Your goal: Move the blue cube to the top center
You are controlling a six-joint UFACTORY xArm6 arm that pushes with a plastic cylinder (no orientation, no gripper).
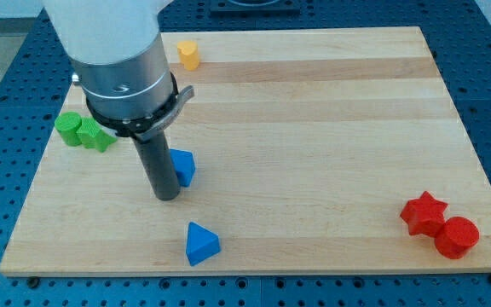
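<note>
A blue block (183,166) lies left of the board's middle; the rod hides its left part, so its shape is unclear. My tip (168,197) rests on the board touching that block's left lower side. A second blue block, a triangular wedge (200,244), lies near the view's bottom edge, below my tip and apart from it.
A wooden board (314,128) fills the view. A yellow block (188,54) stands near the top edge, left of centre. Two green blocks (82,132) sit together at the left edge. A red star (424,213) and a red cylinder (457,237) touch at the bottom right.
</note>
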